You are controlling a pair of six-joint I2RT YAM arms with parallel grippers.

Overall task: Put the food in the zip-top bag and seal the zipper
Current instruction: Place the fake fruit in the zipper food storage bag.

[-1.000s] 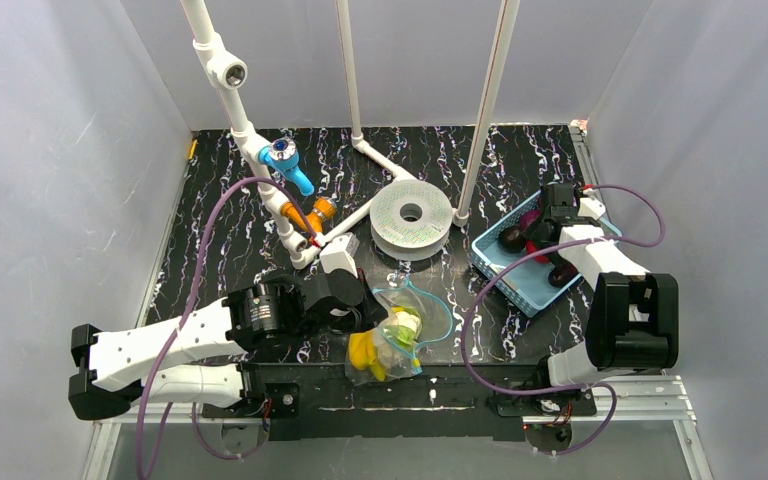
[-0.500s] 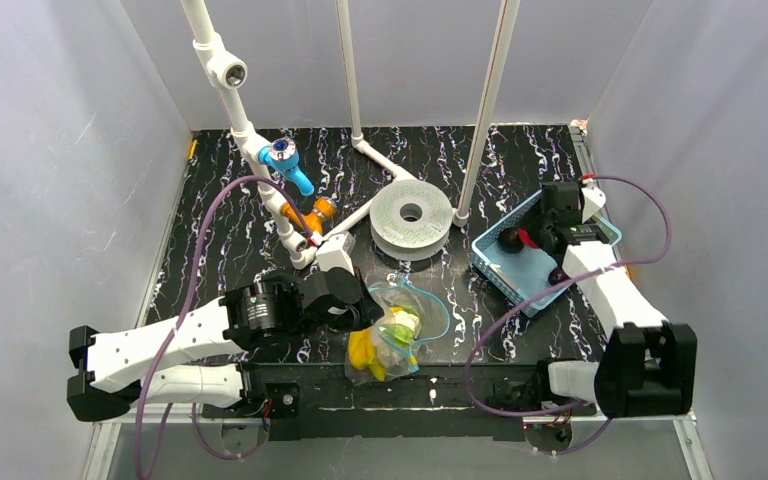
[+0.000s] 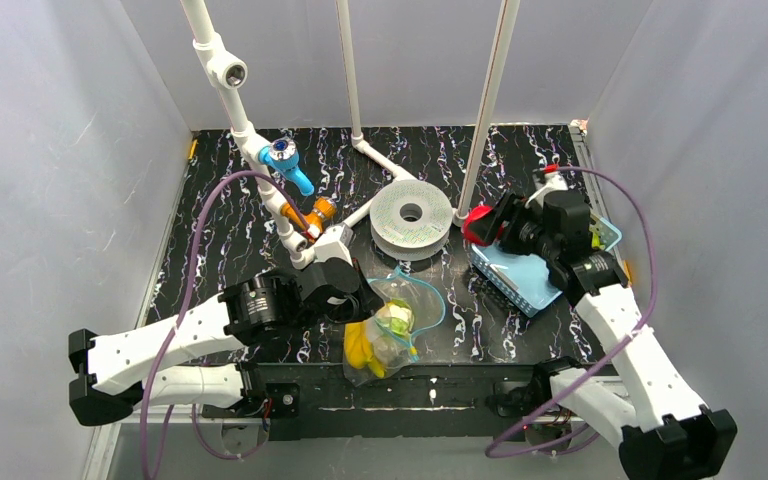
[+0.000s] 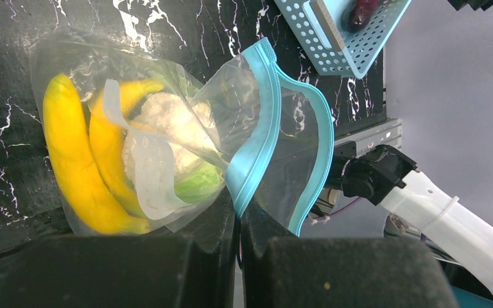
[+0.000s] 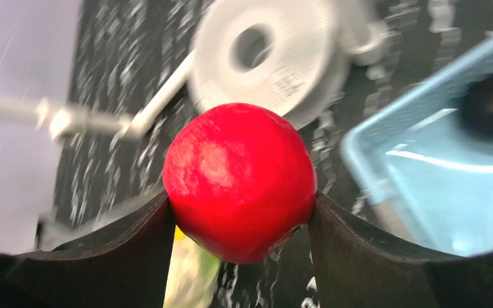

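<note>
Right hand lifted over basket edge, clamping red apple, left hand pinching zipper

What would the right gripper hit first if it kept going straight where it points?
Likely the white round disc: the right gripper, shut on the red toy apple, aims leftward toward it; depth unclear.

- From above and behind, we look down on the whole surface.
- At the left wrist we sit close over the bag, with a basket corner beyond.
- At the right wrist we look past the very near apple to the basket and disc; our overhead view shares them all.
</note>
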